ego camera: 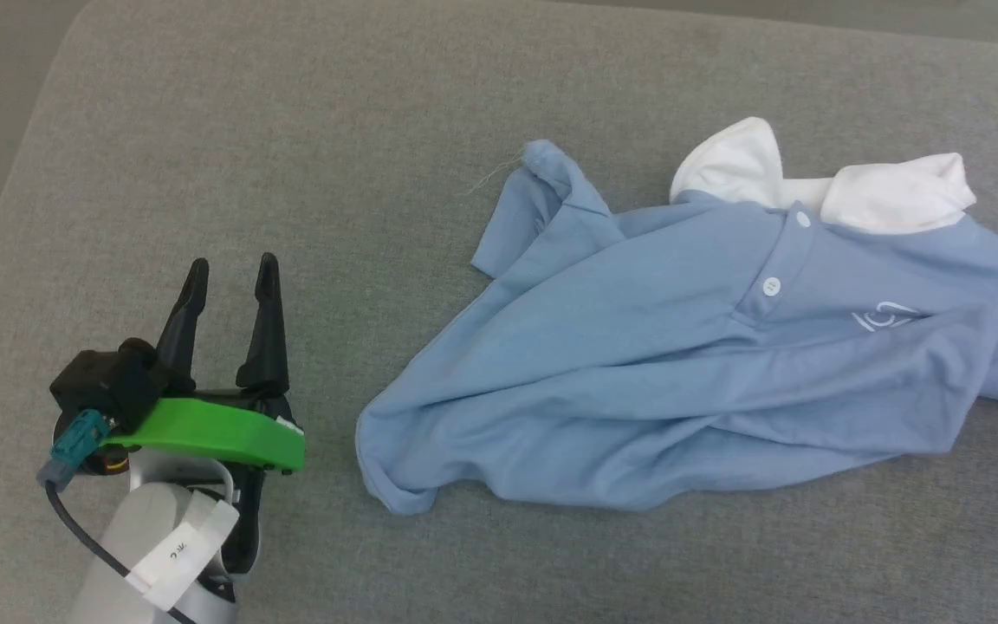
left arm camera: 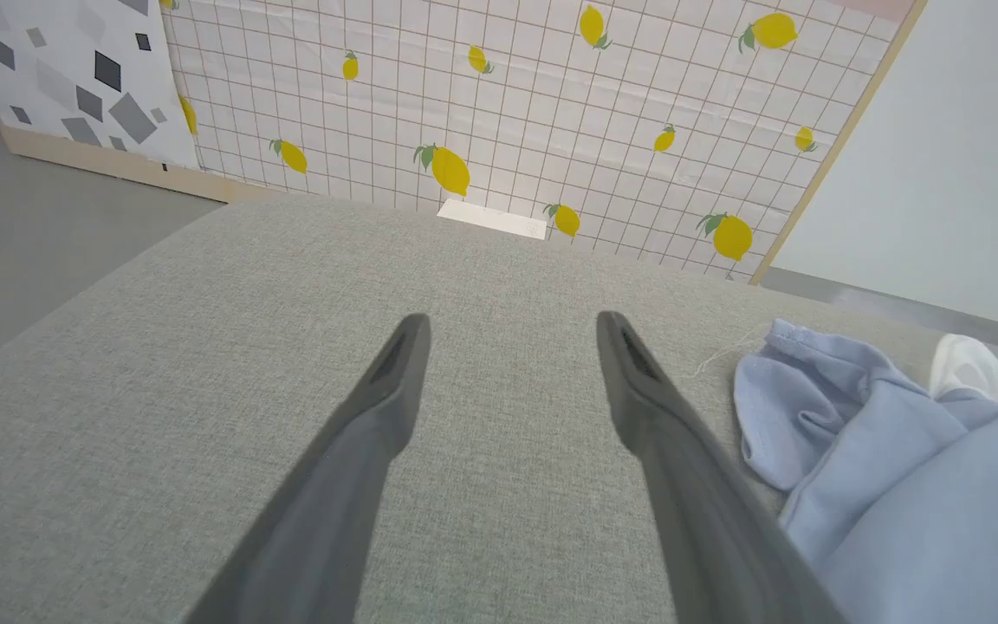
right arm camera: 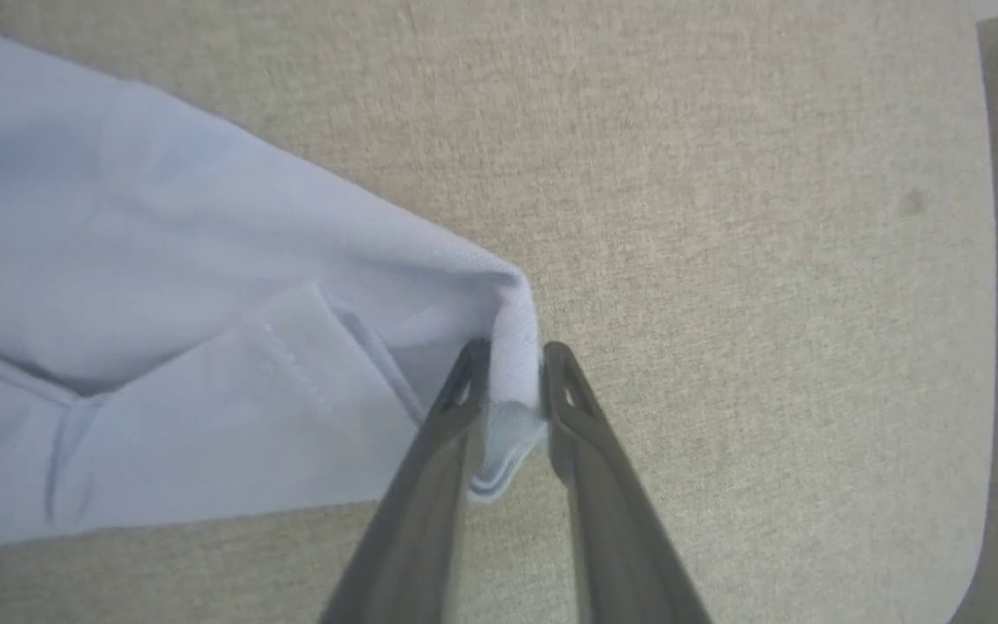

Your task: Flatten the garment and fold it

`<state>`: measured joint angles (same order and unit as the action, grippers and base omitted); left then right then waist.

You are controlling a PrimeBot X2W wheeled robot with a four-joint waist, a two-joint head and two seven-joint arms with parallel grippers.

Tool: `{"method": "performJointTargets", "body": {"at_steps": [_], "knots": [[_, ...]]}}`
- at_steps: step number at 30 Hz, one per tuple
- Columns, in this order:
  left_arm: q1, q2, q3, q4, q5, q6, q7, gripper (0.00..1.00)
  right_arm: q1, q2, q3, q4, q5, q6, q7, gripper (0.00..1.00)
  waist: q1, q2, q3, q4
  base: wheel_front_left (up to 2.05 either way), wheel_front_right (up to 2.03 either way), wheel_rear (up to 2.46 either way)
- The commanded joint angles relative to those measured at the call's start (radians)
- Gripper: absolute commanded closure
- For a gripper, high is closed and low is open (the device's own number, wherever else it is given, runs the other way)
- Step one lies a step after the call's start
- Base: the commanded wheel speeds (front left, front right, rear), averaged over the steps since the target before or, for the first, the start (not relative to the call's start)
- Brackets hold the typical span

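The garment (ego camera: 672, 347), a light blue polo shirt with a white collar (ego camera: 819, 186) and white buttons, lies crumpled on the grey cushion at centre right. To its left my left gripper (ego camera: 230, 273) stands open above bare fabric, with a sleeve of the garment (left arm camera: 819, 416) just off its right finger. In the right wrist view my right gripper (right arm camera: 515, 360) is opening around a folded blue edge of the garment (right arm camera: 204, 347), which bunches between the two fingertips.
The grey cushion (ego camera: 291, 130) has rounded edges at the left and far side. Beyond it stands a lemon-print grid panel (left arm camera: 508, 104) and a plain white wall (left arm camera: 941, 156). Bare cushion lies left of the shirt.
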<state>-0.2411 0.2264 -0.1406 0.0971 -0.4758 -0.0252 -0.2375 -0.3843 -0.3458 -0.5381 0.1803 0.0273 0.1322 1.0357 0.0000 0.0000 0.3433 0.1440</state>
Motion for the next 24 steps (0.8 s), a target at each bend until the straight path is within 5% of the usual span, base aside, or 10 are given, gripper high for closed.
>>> {"method": "performJointTargets", "body": {"at_steps": [1, 16, 24], "knots": [[0.001, 0.004, 0.003, 0.002, -0.007, 0.005, 0.004, 0.0, -0.009, 0.007, 0.005, -0.022, 0.01, -0.002, -0.04, 0.0, 0.0, 0.0, -0.017, -0.011, 0.0, 0.0, 0.0], [0.064, 0.014, -0.004, -0.006, -0.022, 0.025, 0.032, 0.0, 0.083, 0.148, 0.132, -0.125, 0.212, -0.002, -0.746, 0.0, 0.0, 0.0, -0.149, -0.07, 0.0, 0.0, 0.0], [0.096, 0.01, -0.015, -0.008, -0.034, 0.031, 0.047, 0.0, 0.237, 0.229, 0.179, -0.132, 0.242, -0.002, -0.87, 0.0, 0.0, 0.0, -0.183, -0.084, 0.0, 0.0, 0.0]]}}
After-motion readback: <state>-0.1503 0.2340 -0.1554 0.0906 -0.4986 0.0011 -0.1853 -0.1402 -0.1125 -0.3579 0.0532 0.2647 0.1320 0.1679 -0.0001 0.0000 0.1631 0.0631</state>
